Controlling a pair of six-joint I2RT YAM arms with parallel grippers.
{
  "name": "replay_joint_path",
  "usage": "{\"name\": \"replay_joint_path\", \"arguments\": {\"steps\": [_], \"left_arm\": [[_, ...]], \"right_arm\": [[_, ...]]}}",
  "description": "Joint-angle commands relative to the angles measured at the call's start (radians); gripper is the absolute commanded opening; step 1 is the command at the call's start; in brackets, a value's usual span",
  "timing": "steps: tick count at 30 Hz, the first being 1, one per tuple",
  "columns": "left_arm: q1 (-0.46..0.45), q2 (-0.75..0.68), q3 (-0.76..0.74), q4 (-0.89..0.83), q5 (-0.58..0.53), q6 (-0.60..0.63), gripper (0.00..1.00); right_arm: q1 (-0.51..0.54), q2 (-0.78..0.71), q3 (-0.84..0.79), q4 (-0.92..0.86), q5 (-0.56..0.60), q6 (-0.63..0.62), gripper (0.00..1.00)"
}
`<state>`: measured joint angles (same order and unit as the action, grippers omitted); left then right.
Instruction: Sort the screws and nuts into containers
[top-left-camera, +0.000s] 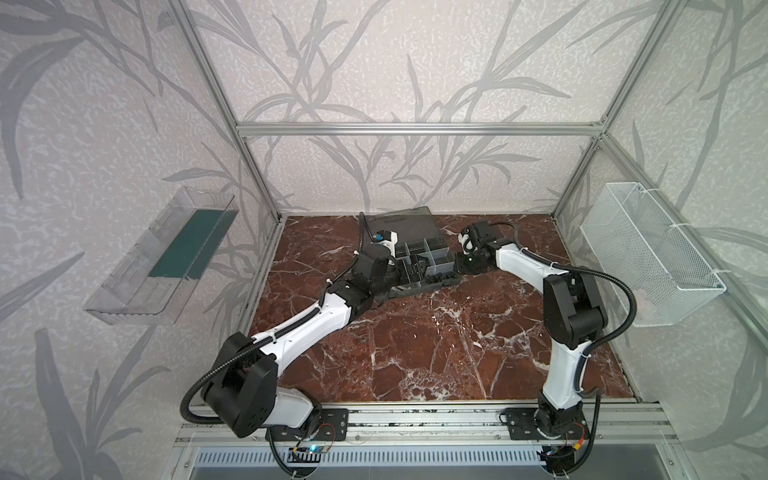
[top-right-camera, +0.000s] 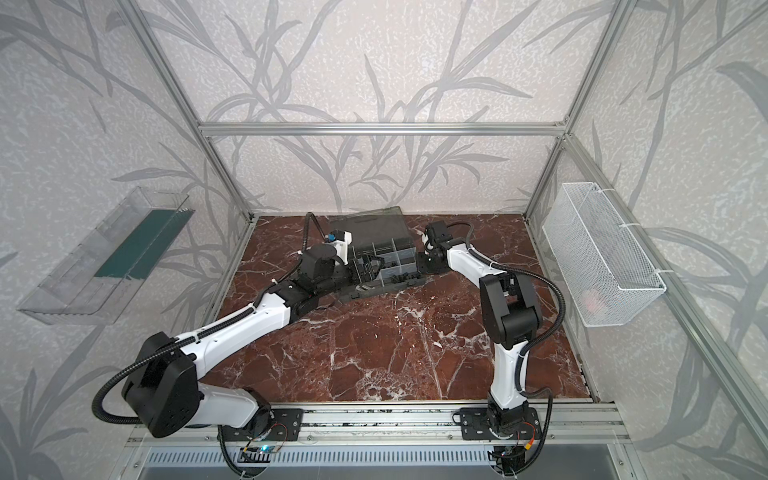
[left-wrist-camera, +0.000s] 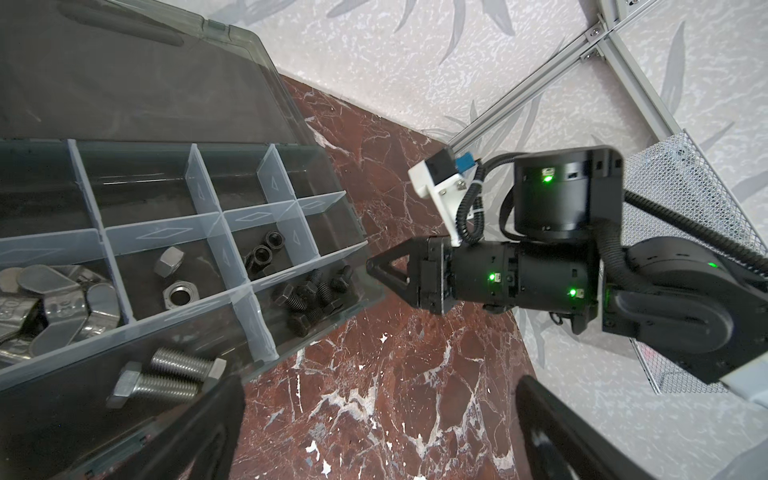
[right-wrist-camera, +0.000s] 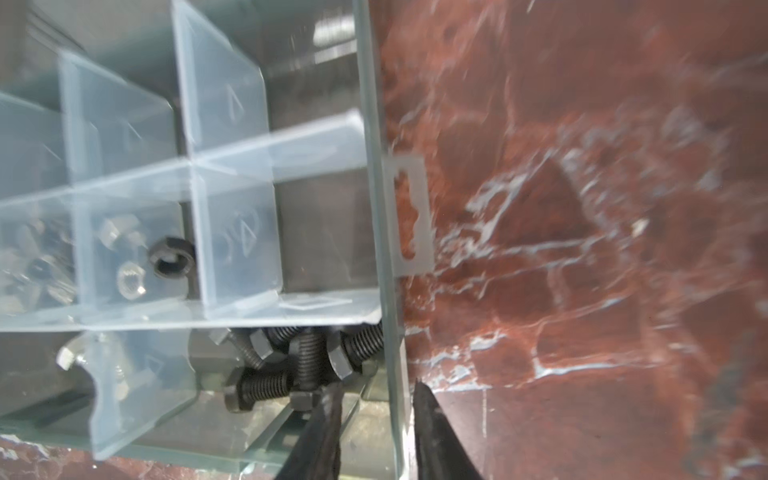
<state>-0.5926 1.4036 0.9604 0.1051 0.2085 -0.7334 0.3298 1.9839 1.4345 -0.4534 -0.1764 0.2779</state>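
Note:
The dark grey organizer case (top-left-camera: 432, 277) lies at the back of the marble table, its containers parted by translucent dividers (left-wrist-camera: 208, 195). The compartments hold silver wing nuts (left-wrist-camera: 54, 303), silver hex nuts (left-wrist-camera: 174, 278), black nuts (left-wrist-camera: 262, 253), black bolts (left-wrist-camera: 309, 297) and silver bolts (left-wrist-camera: 166, 378). My left gripper (left-wrist-camera: 380, 419) hangs wide open above the case's front corner, holding nothing. My right gripper (right-wrist-camera: 374, 415) straddles the case's side wall (right-wrist-camera: 384, 249). One finger (right-wrist-camera: 324, 424) is inside beside the black bolts (right-wrist-camera: 299, 357), clear of the wall. The other finger (right-wrist-camera: 436, 428) is outside, against the wall.
The smoky lid (top-left-camera: 399, 218) stands open behind the case. A white wire-mesh basket (top-left-camera: 648, 253) hangs on the right wall and a clear plastic tray (top-left-camera: 166, 257) on the left wall. Aluminium frame posts (top-left-camera: 266, 183) edge the marble table (top-left-camera: 415, 353).

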Motion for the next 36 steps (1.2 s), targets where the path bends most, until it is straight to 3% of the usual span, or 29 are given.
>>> {"name": "replay_joint_path", "arguments": {"steps": [1,16,24,36], "left_arm": [[0.003,-0.034,-0.007,0.017,0.0,-0.002,0.99],[0.003,-0.054,-0.013,0.025,-0.006,0.001,0.99],[0.003,-0.053,-0.015,0.029,-0.004,-0.001,0.99],[0.003,-0.054,-0.015,0.026,-0.009,0.003,0.99]], "right_arm": [[0.012,0.03,0.0,-0.03,-0.019,-0.011,0.29],[0.012,0.015,-0.019,-0.132,0.084,-0.05,0.06],[0.013,-0.083,-0.153,-0.118,0.109,-0.04,0.03],[0.064,-0.155,-0.261,-0.073,0.038,0.026,0.01]]}}
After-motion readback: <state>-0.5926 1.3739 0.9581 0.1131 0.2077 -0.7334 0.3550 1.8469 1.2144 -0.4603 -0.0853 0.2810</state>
